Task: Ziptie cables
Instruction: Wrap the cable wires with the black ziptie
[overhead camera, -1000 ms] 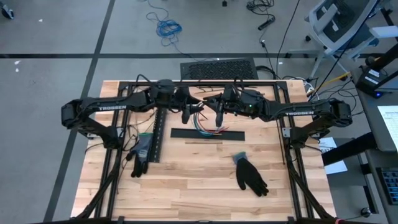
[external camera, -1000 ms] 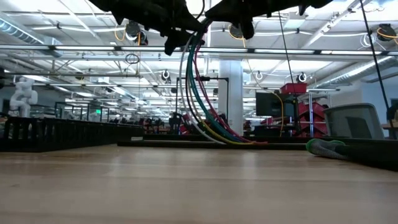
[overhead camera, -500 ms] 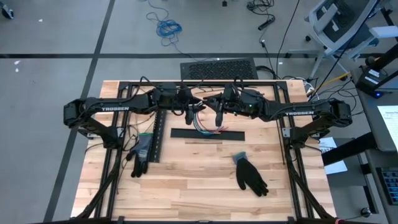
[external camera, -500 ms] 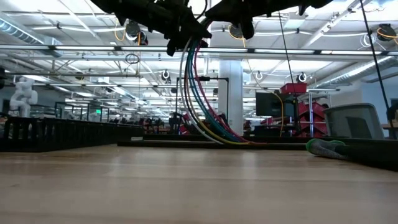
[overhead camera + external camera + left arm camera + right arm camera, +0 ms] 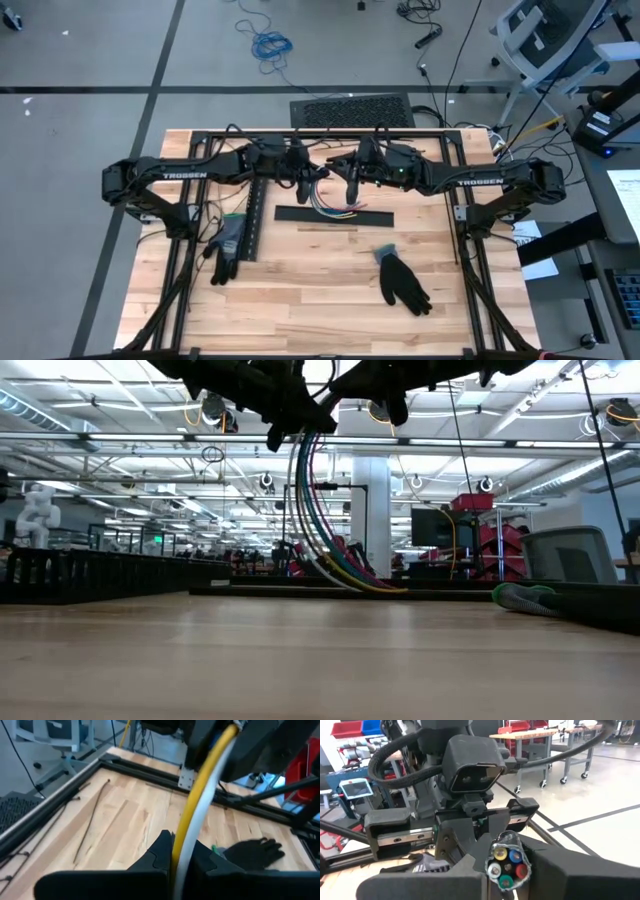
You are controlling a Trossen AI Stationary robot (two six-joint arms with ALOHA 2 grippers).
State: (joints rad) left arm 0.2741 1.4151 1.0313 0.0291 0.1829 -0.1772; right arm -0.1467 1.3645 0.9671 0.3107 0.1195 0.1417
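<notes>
Left gripper [image 5: 300,181] closed in over the last second: a second back its jaws stood apart beside the cables [image 5: 330,203], now they were clamped on the bundle, with the yellow and white wires running straight up between the fingers in the left wrist view. It had also shifted slightly toward the right arm in the high view.

Right gripper [image 5: 352,186] hadn't moved, clenched on the bundle's end; its wrist view showed the cut wire ends [image 5: 506,862] pinched between its fingers, facing the camera.

Cables hung from both grippers above the table's centre, lower ends draped onto the plain black strip [image 5: 335,217], as the low view [image 5: 318,510] confirmed.

My read: bundle now pinned at two close points, so the span between is gathered and ready for a tie. No ziptie identifiable on the bundle yet; thin black strands lay on the table [image 5: 91,820], could be ties, can't confirm.

Writing: "TROSSEN" on the left forearm [image 5: 187,174] and right forearm [image 5: 478,182]. Nothing else legible.
</notes>
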